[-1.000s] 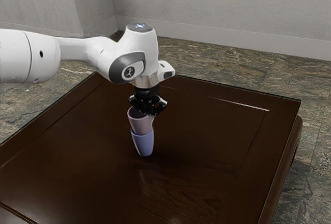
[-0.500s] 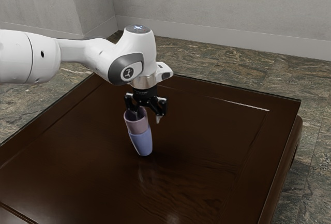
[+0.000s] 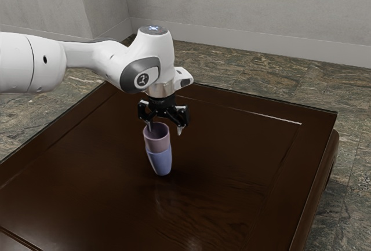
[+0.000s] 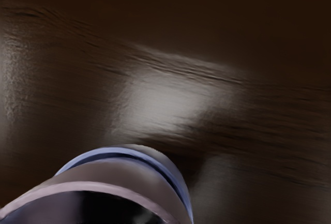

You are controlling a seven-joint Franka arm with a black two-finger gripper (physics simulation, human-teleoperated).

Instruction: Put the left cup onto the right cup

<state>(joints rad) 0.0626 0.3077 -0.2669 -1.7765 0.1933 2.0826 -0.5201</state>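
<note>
- Near the middle of the surface (image 3: 249, 170), toward its far edge, the pink cup (image 3: 156, 141) sits nested in the blue cup (image 3: 162, 162).
- Just above them, the pincer (image 3: 165, 127) is spread wide, gripping nothing.

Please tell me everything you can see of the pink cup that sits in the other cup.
The pink cup is a smooth, matte mauve tumbler without handle, plastic by its look. It stands nearly upright, mouth up, nested in the bluish cup, its upper part showing above that cup's rim. The stack rests on the dark wooden table. The open end effector hangs just above its rim; whether a finger touches it I cannot tell.
</note>
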